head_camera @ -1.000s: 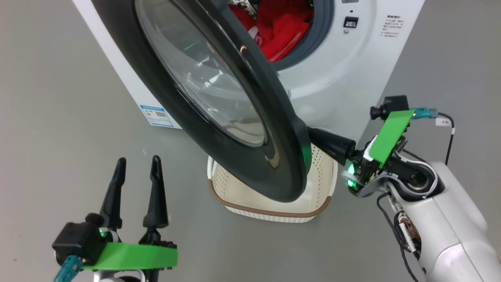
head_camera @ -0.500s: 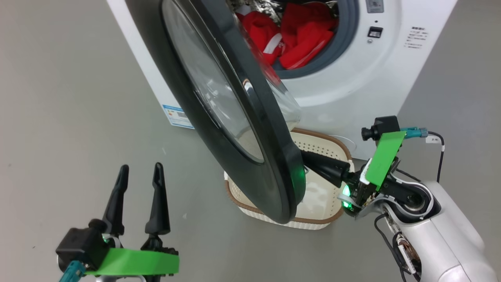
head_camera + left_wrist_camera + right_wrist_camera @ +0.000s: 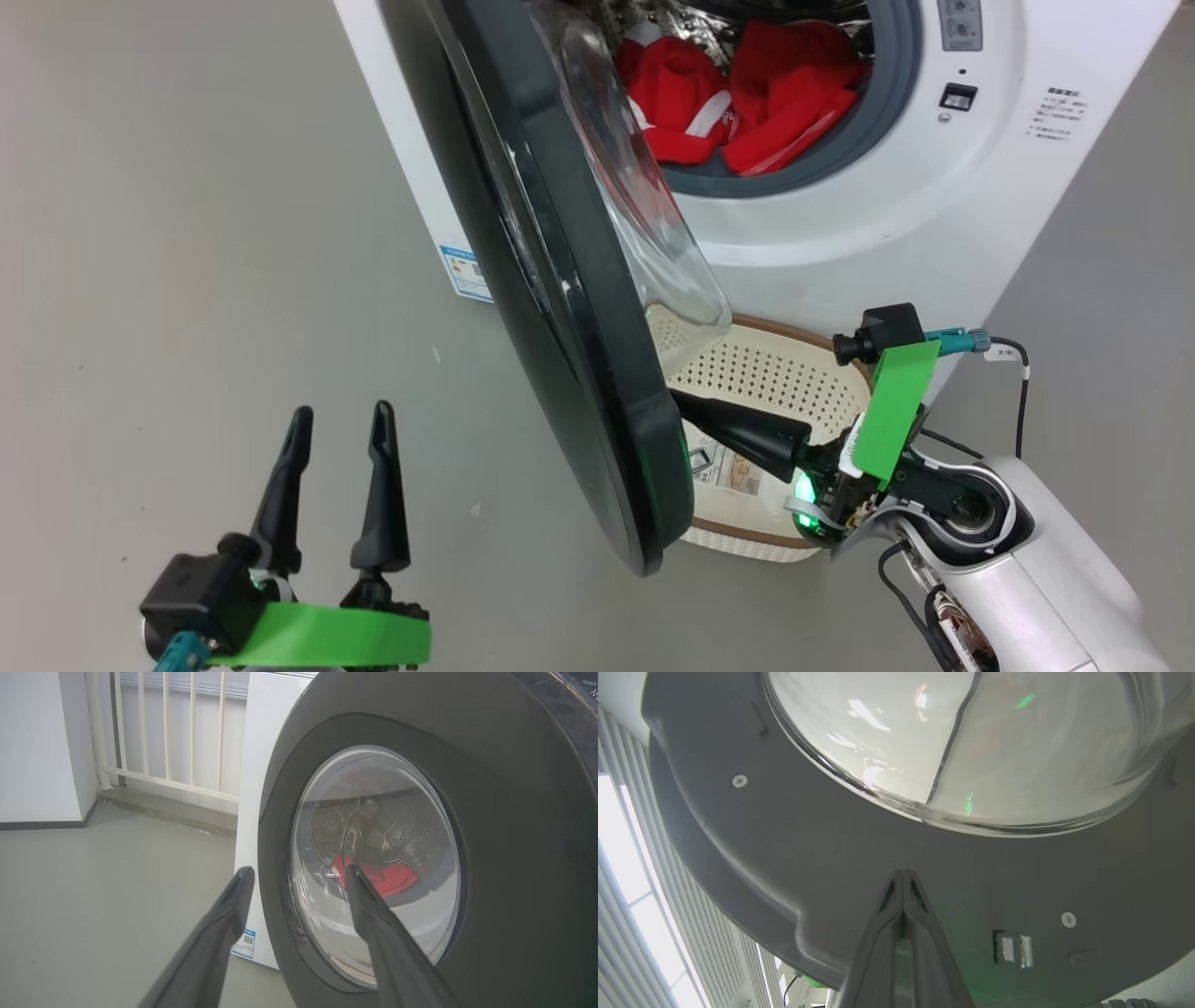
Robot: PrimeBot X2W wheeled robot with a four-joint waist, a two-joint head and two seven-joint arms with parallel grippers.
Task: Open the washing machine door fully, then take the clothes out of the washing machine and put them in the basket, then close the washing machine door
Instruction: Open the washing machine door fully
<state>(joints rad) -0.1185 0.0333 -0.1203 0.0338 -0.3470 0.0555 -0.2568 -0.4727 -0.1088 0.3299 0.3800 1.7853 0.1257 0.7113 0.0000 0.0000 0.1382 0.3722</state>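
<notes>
The washing machine door (image 3: 571, 280) stands partly open. It is swung out on the left side of the washing machine (image 3: 840, 233) and shows almost edge-on in the head view, its clear glass bowl bulging back toward the drum opening. The right gripper (image 3: 681, 403) has its two fingers pressed flat together with nothing between them. Its tips appear to touch the door's grey inner face, just below the glass bowl and near the lower rim. The clothes (image 3: 747, 112) lie heaped in the drum, inside the grey seal (image 3: 887, 103). The basket (image 3: 775, 373) sits on the floor (image 3: 187, 280) just in front of the machine, partly under the door's lower edge. The right gripper's fingers reach across above the basket, and a paper label (image 3: 728, 467) lies inside it. The left gripper (image 3: 341, 415) hovers at the lower left, well apart from the door, fingers spread wide and holding nothing. In the left wrist view it points at the door's outer face, where a patch of red shows through the glass. A small blue label (image 3: 464, 273) sits low on the machine's side panel, and a white railing (image 3: 177, 732) stands beyond.
</notes>
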